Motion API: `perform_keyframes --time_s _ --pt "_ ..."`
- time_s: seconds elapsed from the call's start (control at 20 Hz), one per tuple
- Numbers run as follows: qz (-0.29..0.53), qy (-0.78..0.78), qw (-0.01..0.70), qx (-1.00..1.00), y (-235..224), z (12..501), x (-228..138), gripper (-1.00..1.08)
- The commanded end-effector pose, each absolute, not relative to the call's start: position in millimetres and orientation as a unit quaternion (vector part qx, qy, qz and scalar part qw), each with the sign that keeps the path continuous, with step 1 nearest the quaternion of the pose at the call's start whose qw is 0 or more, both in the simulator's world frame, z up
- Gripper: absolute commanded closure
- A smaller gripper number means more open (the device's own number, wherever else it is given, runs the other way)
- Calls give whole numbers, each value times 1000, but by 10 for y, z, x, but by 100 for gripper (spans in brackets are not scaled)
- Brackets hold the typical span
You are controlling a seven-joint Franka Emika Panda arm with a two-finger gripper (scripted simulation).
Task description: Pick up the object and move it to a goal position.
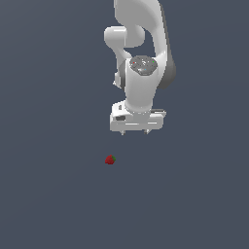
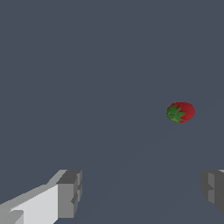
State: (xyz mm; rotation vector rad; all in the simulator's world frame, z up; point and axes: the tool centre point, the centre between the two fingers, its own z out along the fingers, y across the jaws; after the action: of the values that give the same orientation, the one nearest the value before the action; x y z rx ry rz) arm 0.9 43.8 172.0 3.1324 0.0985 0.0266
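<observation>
Strawberry (image 1: 110,160) lies apart from the spread, empty fingers (image 2: 70,192).

Your exterior view looks steeply down from above and well back, taking in the arm (image 1: 141,58), its gripper (image 1: 135,132) and the bare tabletop (image 1: 48,194). Your wrist view sits on the arm close behind the fingers (image 2: 70,192), facing the same surface at nearer range. Both views share the strawberry (image 1: 110,160) (image 2: 180,112) and the tabletop around it.
</observation>
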Motion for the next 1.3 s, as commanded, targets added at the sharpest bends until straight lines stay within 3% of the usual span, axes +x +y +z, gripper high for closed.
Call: perform_keyframes --time_s 0.0,1.25 --pt "9 31 4 999 437 1720 9 -92" --pt "1 89 4 996 365 1691 8 -92"
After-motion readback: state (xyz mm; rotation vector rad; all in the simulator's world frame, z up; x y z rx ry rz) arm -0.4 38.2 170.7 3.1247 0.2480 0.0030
